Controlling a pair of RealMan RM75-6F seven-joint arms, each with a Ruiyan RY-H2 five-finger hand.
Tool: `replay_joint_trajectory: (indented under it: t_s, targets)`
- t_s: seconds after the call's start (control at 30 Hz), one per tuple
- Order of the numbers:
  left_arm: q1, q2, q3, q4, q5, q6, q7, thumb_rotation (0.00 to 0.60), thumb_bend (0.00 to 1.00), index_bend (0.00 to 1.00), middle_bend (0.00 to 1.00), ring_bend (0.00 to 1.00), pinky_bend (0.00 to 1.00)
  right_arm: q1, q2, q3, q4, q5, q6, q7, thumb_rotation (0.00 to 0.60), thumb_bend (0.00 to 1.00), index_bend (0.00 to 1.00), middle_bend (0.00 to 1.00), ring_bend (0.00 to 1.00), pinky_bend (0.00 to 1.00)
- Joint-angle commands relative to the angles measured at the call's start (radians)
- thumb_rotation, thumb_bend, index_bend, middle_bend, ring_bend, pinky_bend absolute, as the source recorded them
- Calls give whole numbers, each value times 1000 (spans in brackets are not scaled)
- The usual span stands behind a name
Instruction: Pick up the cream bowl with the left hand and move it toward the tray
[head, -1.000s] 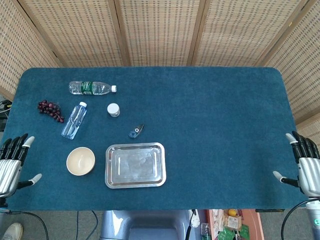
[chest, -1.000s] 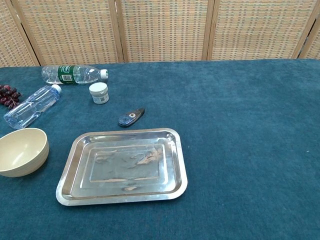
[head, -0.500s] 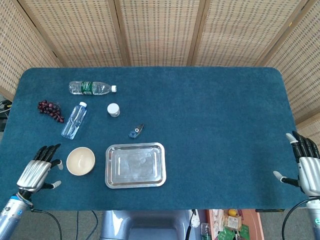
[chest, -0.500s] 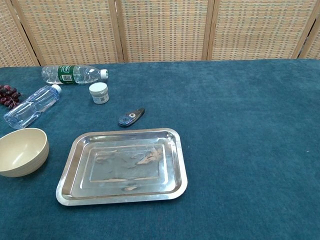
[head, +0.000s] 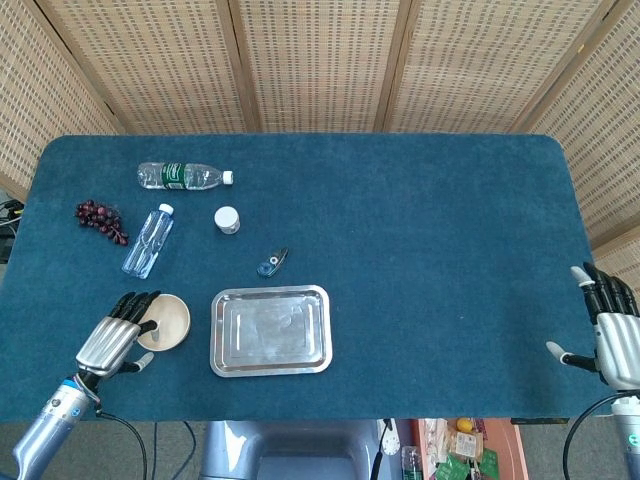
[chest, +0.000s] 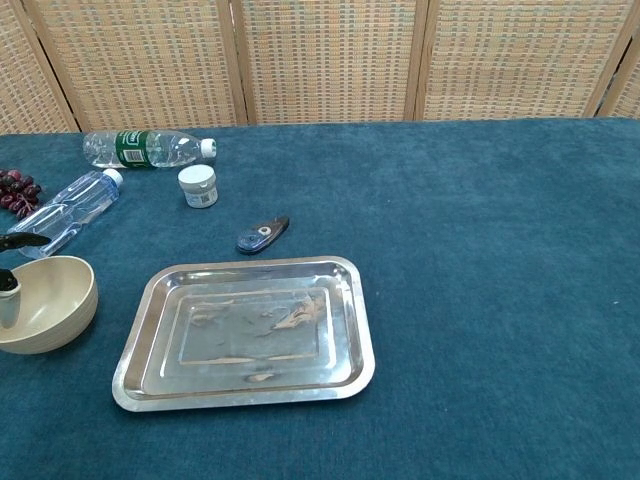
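**Left hand reaching the bowl**

The left hand (head: 118, 343), fingers spread and gripping nothing yet, overlaps the cream bowl (head: 168, 322) at its left rim (positioned for a grasp). The tray (head: 270, 329) lies just right. The right hand (head: 612, 330) idles open, far right.

bowl (head: 168, 322) left of tray (head: 270, 329) — bottles (head: 148, 241) behind

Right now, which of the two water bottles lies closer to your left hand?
The unlabelled clear bottle with the white cap, lying slantwise beside the grapes. It is nearer the left hand than the green-labelled bottle, which lies farther back.
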Motion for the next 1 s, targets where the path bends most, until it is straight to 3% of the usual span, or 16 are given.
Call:
replay_joint_trajectory:
  t_s: [0.03, 0.3, 0.57, 0.77, 1.0]
  targets:
    - [-8, -6, -2, -2, -14, -15, 17, 600, 371, 513, 0, 0, 0, 0, 0, 1, 1, 2, -1, 0, 600, 0, 8, 0, 0, 0]
    - [-19, -1, -8, -12, -31, -15, 43, 600, 435, 639, 0, 0, 0, 4, -3, 2, 5, 7, -8, 0, 600, 0, 8, 0, 0, 0]
    - [-48, 81, -20, -132, 31, 36, 33, 600, 446, 645, 0, 0, 0, 6, -8, 1, 7, 10, -13, -8, 600, 0, 7, 0, 0, 0]
    - [-141, 117, -26, -241, 86, -58, 90, 600, 484, 645, 0, 0, 0, 11, -16, 2, 9, 19, -20, -26, 600, 0, 8, 0, 0, 0]
    - [-224, 53, -42, -288, 39, -204, 236, 600, 485, 645, 0, 0, 0, 17, -23, 8, 10, 37, -31, -42, 600, 0, 8, 0, 0, 0]
